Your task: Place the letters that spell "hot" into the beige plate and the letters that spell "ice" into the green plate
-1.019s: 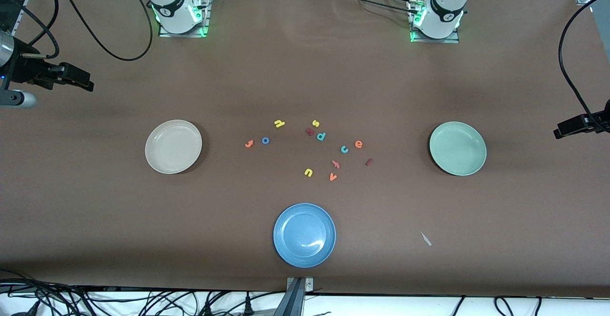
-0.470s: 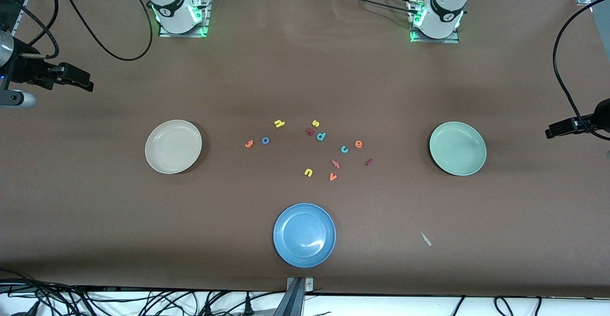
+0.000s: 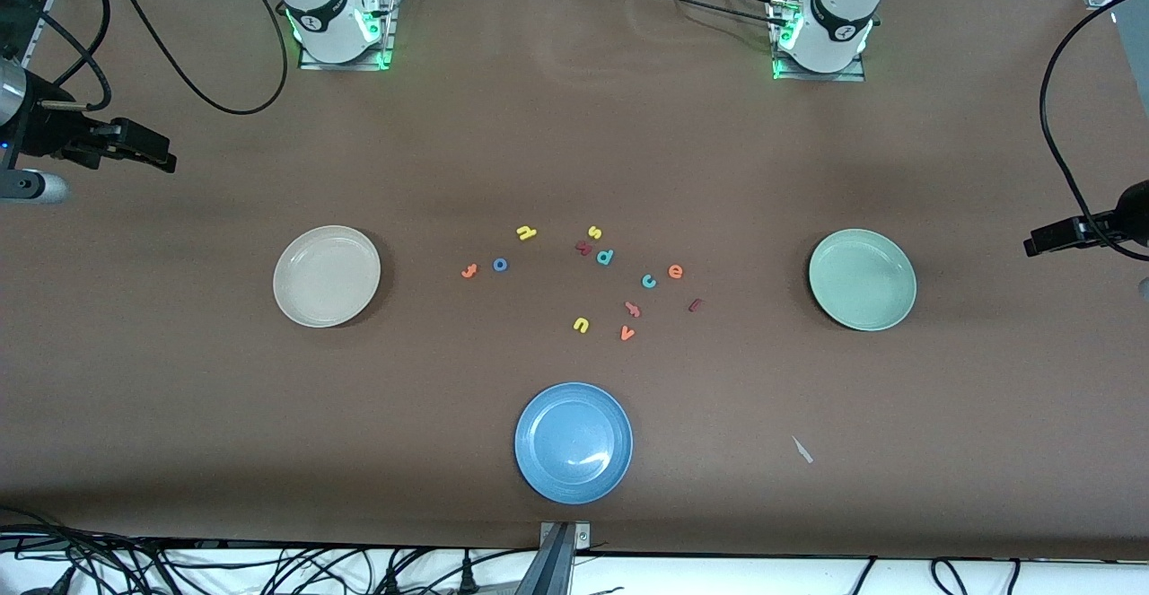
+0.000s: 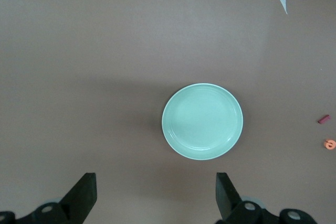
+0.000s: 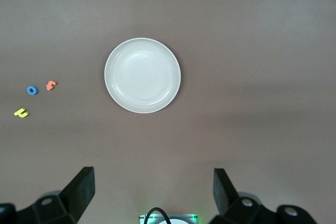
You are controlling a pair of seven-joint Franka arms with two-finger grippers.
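Note:
Small letters lie scattered mid-table: yellow h, blue o, orange t, teal c, orange e and dark red i. The empty beige plate sits toward the right arm's end, the empty green plate toward the left arm's end. My right gripper hangs high past the beige plate, open and holding nothing. My left gripper hovers high past the green plate, also open and holding nothing.
Among the letters lie a yellow s, yellow u, teal d, orange v, a wider dark red letter and a salmon one. A blue plate sits nearest the front camera, with a white scrap beside it.
The left gripper has drifted a little toward the green plate. The right arm, the letters and the plates have not moved.

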